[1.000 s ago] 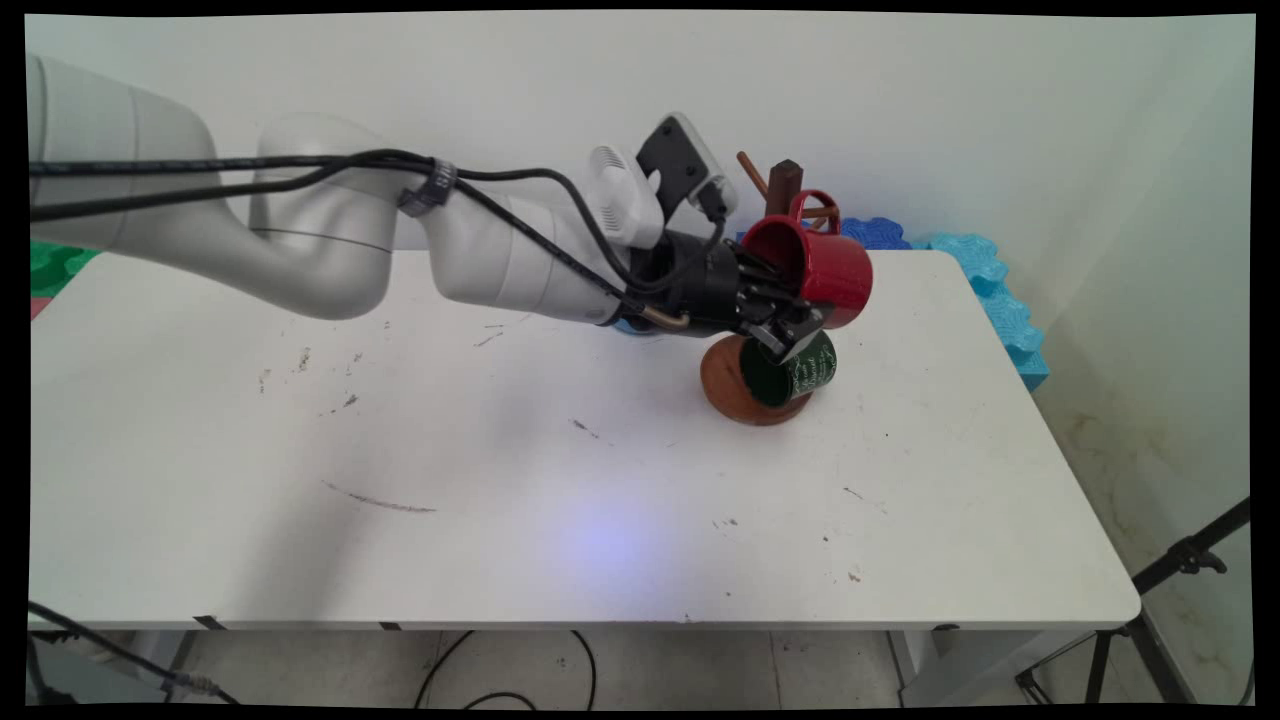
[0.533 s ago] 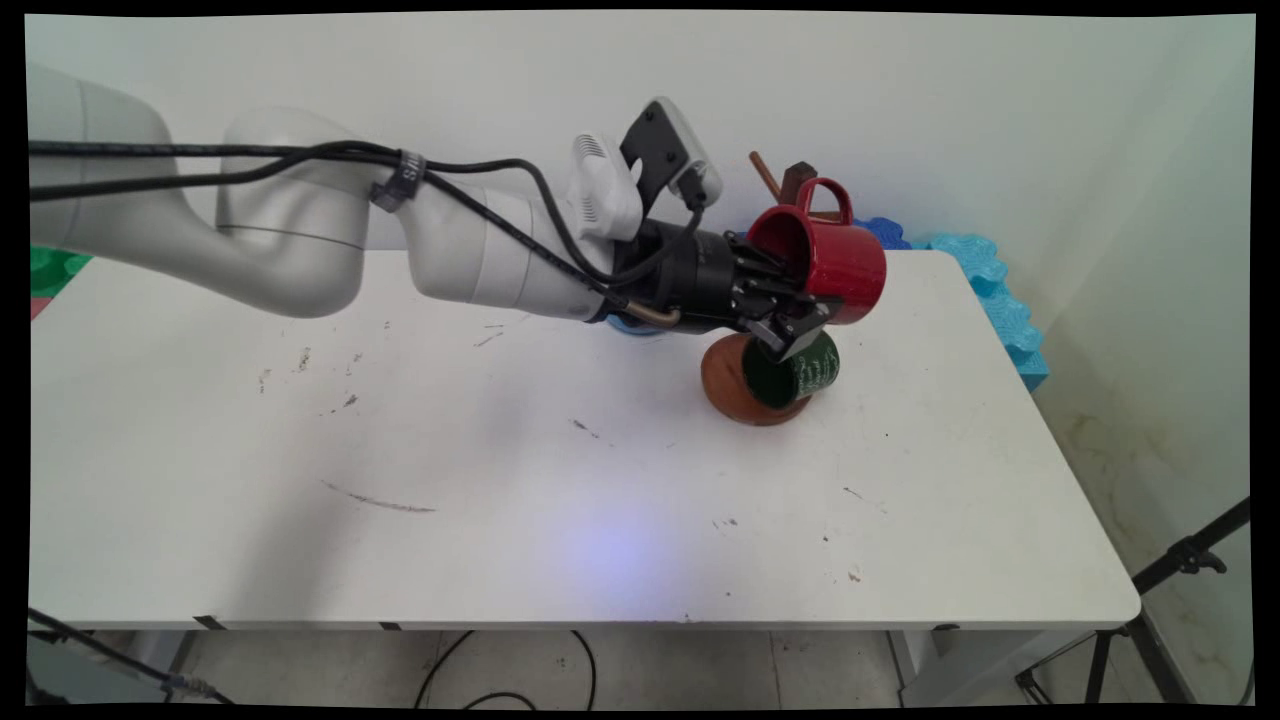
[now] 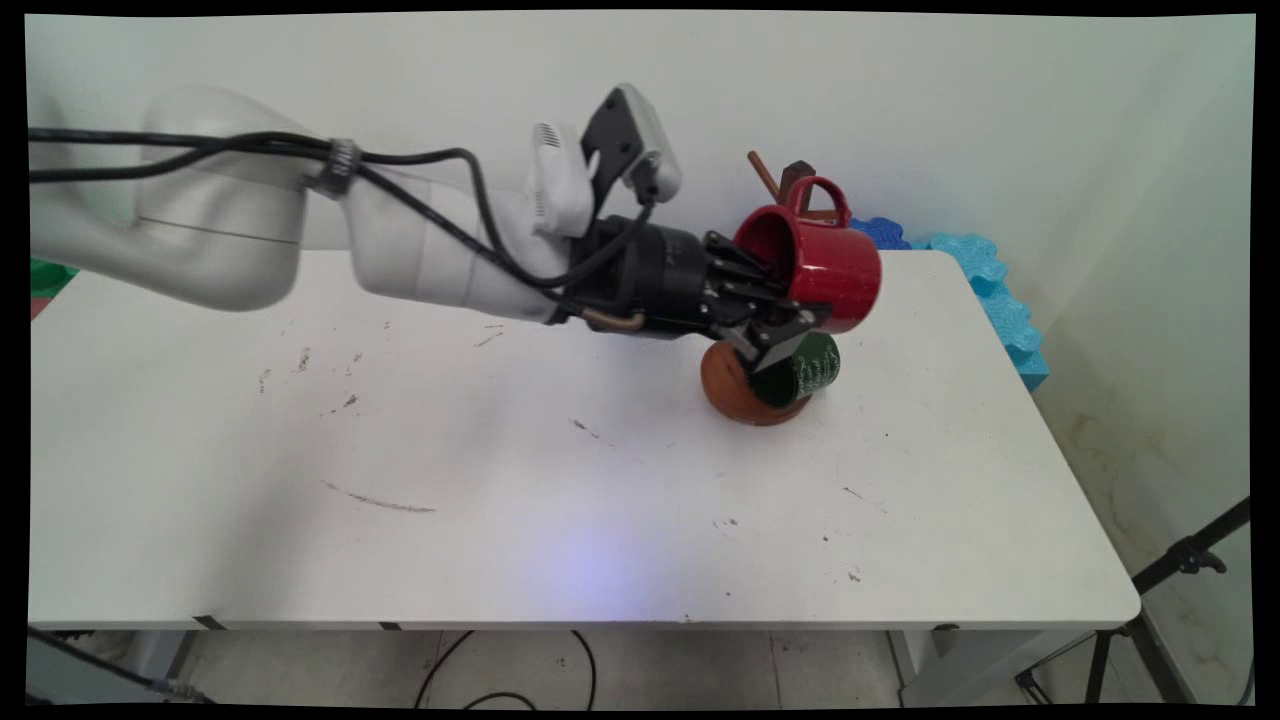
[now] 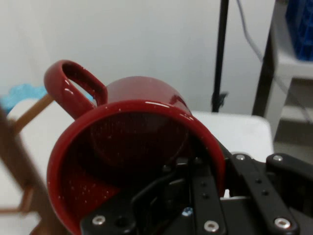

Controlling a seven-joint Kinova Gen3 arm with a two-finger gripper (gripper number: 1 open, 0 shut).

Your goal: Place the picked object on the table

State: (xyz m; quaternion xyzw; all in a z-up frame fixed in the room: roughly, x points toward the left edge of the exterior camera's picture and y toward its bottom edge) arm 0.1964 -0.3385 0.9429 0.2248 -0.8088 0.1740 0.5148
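Observation:
My gripper [image 3: 788,318] is shut on the rim of a red mug [image 3: 825,268], with one finger inside it and one outside. The mug lies on its side in the air, its mouth toward the hand and its handle [image 3: 815,190] up. In the hand view the red mug [image 4: 142,147] fills the picture above the gripper [image 4: 215,191]. Just under it a dark green mug [image 3: 805,368] hangs on its side over a round brown wooden base [image 3: 725,388]. A brown wooden post with pegs [image 3: 795,175] shows behind the red mug; a peg [image 4: 29,115] appears at the hand view's left.
Blue foam mats [image 3: 990,290] lie along the table's back right edge, and a green one [image 3: 45,275] at the far left. A black stand [image 3: 1180,560] is beside the table's right front corner. Cables hang from the arm [image 3: 420,200].
The arm has drawn back to the left and risen a little. The red mug went slightly up and right, then eased back left, its handle turning upright. The green mug and base stayed put.

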